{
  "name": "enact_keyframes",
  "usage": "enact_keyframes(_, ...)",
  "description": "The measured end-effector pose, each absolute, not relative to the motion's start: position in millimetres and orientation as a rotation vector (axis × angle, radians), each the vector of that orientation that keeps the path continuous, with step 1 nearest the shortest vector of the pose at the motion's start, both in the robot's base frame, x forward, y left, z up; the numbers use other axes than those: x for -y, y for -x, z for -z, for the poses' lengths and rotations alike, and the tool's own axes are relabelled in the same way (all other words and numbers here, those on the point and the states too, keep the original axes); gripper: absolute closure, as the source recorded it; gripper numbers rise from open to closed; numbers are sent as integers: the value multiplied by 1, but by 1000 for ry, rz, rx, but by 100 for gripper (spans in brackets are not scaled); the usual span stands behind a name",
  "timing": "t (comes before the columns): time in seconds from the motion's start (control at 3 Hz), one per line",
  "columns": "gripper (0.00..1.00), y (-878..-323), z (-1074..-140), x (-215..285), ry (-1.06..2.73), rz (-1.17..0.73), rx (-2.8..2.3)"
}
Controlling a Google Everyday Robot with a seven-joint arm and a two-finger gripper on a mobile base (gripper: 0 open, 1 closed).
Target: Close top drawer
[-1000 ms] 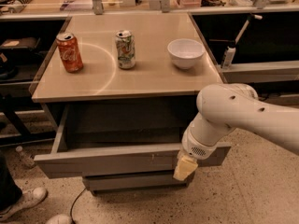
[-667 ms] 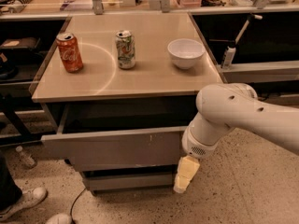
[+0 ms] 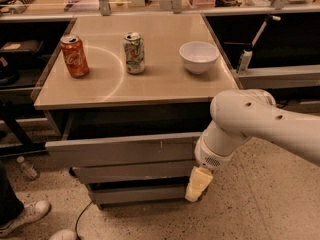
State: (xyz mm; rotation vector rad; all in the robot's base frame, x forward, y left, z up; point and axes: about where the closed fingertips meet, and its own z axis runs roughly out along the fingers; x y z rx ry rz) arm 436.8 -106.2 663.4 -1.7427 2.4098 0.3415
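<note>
Hanging from the white arm at the near right, the gripper [image 3: 198,184] points down just below the right end of the top drawer [image 3: 115,151], whose grey front juts slightly out beneath the table [image 3: 165,84]; whether the gripper is open or closed cannot be told.

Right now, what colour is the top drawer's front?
Grey top drawer, camera view; gripper hangs below its right end.

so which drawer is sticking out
The top drawer, just under the tabletop; its front juts past the two below. The gripper hangs below its right end.
</note>
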Motion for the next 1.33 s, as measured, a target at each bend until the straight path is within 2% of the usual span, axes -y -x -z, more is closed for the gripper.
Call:
enact_keyframes(1.0,89,-439,-664,106,1744,-326,-2411)
enact_keyframes(1.33,100,-456,-663,101,1739,-292,-2407)
